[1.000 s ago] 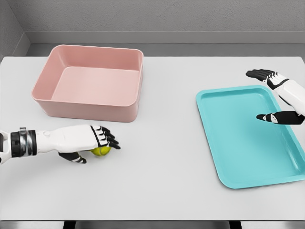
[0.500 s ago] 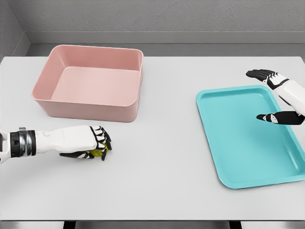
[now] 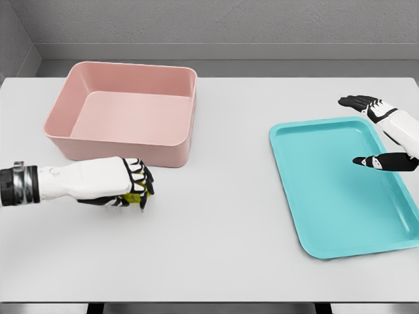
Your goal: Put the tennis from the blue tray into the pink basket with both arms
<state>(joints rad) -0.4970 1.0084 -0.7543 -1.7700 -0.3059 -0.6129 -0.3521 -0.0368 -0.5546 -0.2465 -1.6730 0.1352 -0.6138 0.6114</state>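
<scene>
Head view shows the left hand [image 3: 127, 186] clamped around the tennis ball [image 3: 134, 197] just before the pink basket [image 3: 124, 111], right hand [image 3: 383, 134] spread above the blue tray [image 3: 340, 190]; a low lift could clip the basket wall

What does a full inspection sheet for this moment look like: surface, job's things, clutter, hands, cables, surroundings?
Surface: white table, flat and unmarked.
Job's things: tennis ball gripped just in front of the pink basket, which has nothing in it; blue tray at right, nothing on it.
Clutter: nothing seen.
Hands: left hand shut on the ball, in front of the basket; right hand open, over the tray's far right side.
Cables: nothing seen.
Surroundings: grey wall behind the table.
</scene>
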